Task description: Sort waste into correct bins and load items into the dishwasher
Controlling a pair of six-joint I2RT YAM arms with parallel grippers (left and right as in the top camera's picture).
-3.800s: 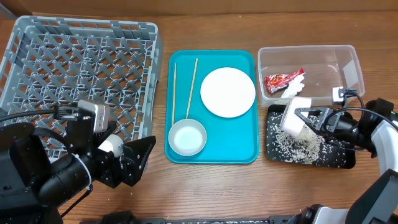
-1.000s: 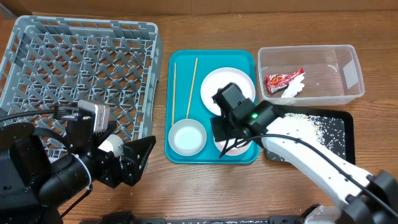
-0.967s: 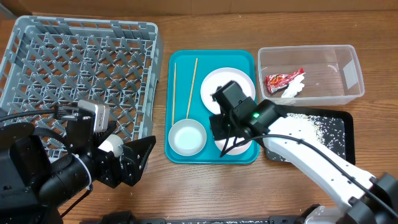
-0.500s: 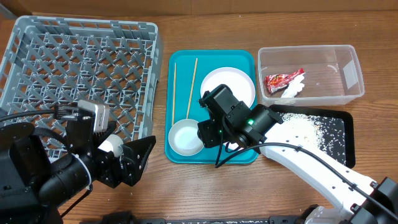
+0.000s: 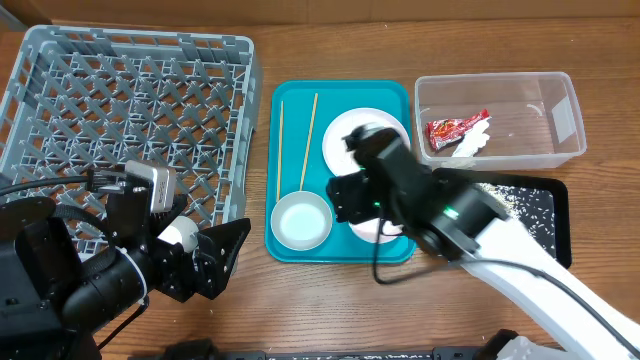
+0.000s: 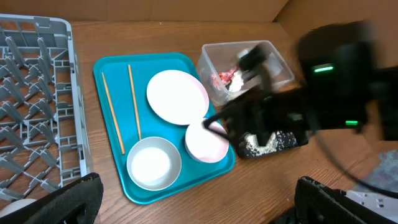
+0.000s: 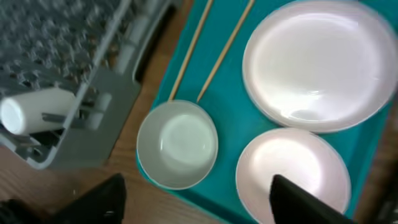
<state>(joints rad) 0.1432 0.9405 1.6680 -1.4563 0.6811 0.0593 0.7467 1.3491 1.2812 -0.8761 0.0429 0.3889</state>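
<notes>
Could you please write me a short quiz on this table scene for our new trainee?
1. True or false: the wrapper lies in the tub.
2. How many bowls sit on the teal tray?
3. Fill in: the rice lies on the ___ tray.
Key: 1 true; 2 two; 3 black tray.

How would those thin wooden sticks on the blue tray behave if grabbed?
Probably stiff and very light: the chopsticks are thin, straight wood. Lying flat on the teal tray, they likely give a pincer little to get under. If nudged, they may roll or skid.
</notes>
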